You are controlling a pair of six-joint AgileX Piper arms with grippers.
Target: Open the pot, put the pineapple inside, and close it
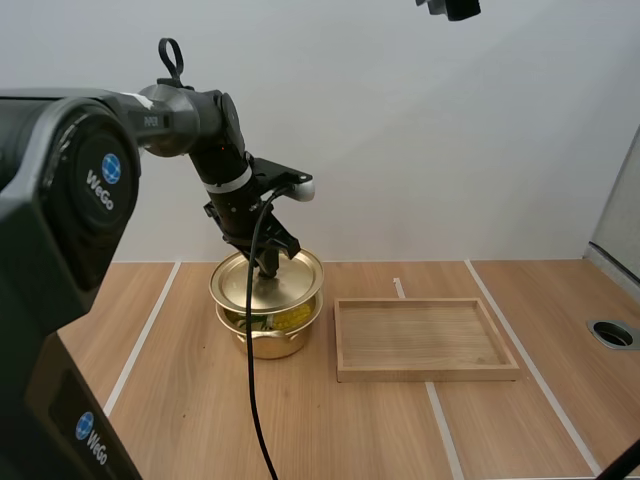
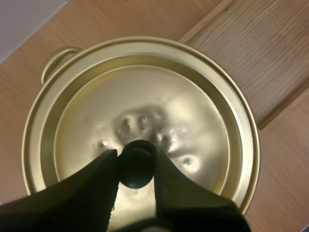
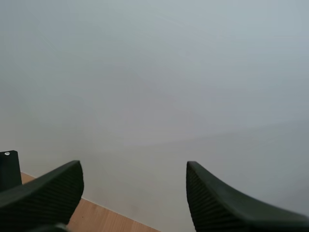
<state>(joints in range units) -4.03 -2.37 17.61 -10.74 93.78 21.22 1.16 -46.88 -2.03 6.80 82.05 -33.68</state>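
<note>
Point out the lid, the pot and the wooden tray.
lid (image 2: 193, 96), left wrist view, its domed top.
pot (image 1: 268, 345), high view, its front wall.
wooden tray (image 1: 428, 372), high view, its near rim.

Reaching down over the table (image 1: 350, 430) with the left gripper (image 1: 268, 264) and gripping the knob at the centre of the gold lid (image 1: 235, 285). Holding the lid just above the rim of the pot (image 1: 268, 343), leaving a gap and showing something yellow (image 1: 291, 318) inside. Working just left of the wooden tray (image 1: 425, 372), not touching it.
</note>
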